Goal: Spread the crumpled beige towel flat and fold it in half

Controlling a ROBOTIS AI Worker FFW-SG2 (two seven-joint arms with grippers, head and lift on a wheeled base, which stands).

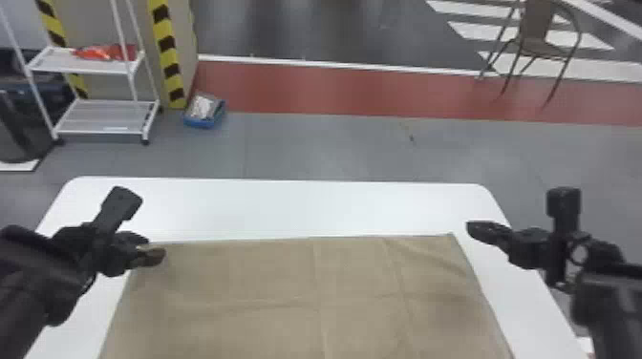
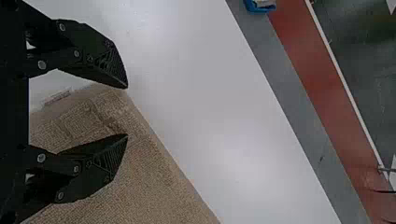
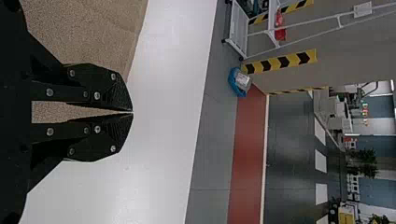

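towel (image 1: pixel 267 277) spread on desk (image 1: pixel 296 207); far edge aligned left-to-right, long axis indiscernible; left gripper (image 1: pixel 154 248) opened at far-left corner; right gripper (image 1: pixel 472 229) closed

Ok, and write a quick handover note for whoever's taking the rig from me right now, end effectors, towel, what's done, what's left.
Left end effector: open, at the towel's far left corner; contact unclear.
Right end effector: tips together, nothing between them, out to the right of the far right corner.
Towel: on the white table, near edge out of sight in the head view.
Done: the part in sight lies spread, with light creases.
Left: probably the fold in half; I can't rule out layers already doubled, so check the near edge first.
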